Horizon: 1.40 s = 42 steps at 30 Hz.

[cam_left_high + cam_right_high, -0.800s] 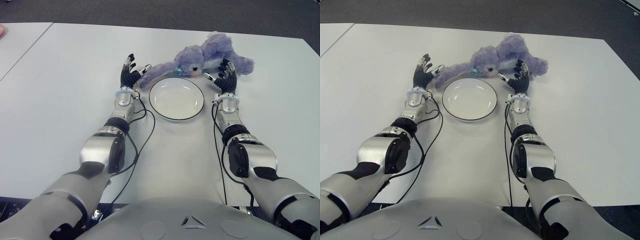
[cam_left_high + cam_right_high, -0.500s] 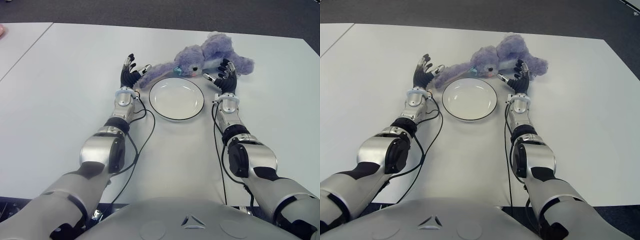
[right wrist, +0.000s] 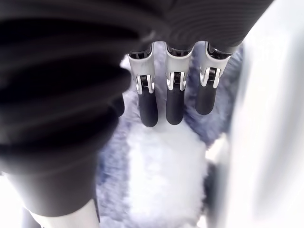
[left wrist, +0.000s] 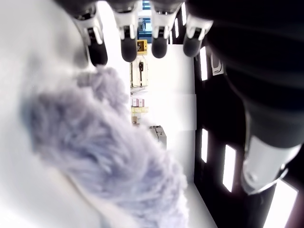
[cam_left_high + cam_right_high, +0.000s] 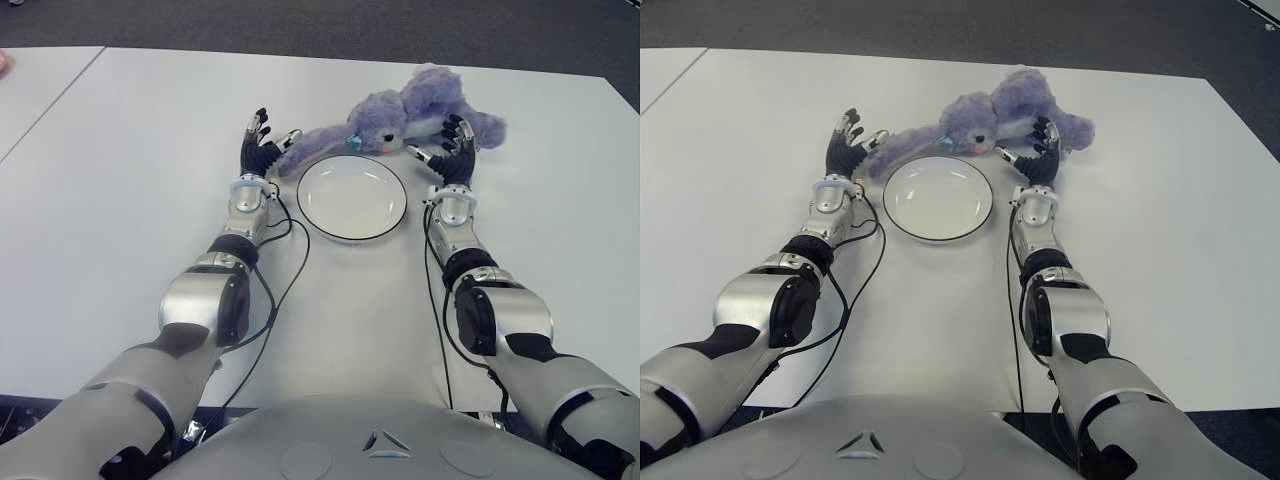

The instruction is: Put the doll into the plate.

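Your white worktop (image 5: 120,180) fills most of what you see, with dark floor (image 5: 300,25) beyond its far edge. On it, the purple plush doll (image 5: 400,115) lies stretched out just behind the plate (image 5: 352,197), not in it: its body and head sit toward your right, and one long limb reaches toward your left along the plate's far rim. The plate is white with a dark rim, round, and sits between your two forearms. Your left hand (image 5: 262,145) is at the left of the plate, right beside the tip of the doll's long limb, fingers spread apart and extended; its wrist view shows the purple fur under the open fingers (image 4: 128,45), with nothing clamped. Your right hand (image 5: 448,155) is at the right of the plate, against the doll's body, fingers likewise straight and parted; its wrist view shows them (image 3: 173,97) laid out over the purple and white fur without closing on it. Black cables (image 5: 290,270) run along the worktop beside each forearm.
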{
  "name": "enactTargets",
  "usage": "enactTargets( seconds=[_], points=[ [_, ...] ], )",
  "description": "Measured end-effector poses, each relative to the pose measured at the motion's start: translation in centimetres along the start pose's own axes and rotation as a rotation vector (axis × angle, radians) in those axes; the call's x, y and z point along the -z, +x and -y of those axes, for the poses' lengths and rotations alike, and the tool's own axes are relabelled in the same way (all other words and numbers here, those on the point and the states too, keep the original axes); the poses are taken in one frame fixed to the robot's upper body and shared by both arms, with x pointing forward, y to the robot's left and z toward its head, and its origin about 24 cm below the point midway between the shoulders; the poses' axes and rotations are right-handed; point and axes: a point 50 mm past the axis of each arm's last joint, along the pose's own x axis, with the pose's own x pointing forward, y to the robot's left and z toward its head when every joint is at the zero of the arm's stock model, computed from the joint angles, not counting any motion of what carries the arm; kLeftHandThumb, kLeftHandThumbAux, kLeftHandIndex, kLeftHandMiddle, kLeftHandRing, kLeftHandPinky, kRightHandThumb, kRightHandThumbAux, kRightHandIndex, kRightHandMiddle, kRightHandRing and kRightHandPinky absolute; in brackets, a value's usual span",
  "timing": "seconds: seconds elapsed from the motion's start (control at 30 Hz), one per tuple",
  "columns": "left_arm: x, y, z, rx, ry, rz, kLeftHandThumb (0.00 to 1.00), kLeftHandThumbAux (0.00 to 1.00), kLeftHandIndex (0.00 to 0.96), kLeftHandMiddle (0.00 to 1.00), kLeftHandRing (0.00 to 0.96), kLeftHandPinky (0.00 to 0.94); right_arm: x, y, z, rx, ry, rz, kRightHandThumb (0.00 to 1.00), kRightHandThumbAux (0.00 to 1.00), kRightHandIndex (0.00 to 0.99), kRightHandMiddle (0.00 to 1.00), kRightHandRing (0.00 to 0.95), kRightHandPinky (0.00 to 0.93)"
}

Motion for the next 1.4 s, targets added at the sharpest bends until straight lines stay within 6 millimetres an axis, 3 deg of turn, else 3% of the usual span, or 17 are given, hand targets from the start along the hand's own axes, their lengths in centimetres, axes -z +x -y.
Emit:
enactTargets(
  seconds=[0.57,1.4],
  points=[
    [0.0,0.0,0.0,0.0,0.0,0.0,0.0,0.666,0.071,0.066,0.079,0.135,-2.0,0.0,-2.1,0.006,0.022,0.107,0.0,0.877,0.059,0.089,0.104,0.138],
    [-0.1,0.1,0.0,-0.003,-0.004,-0.004,0.0,0.664,0.072,0.072,0.082,0.139,-1.2,-0.5,-5.0,-0.186,-0.079,-0.013,0.0,0.825,0.025,0.061,0.052,0.078]
  ],
)
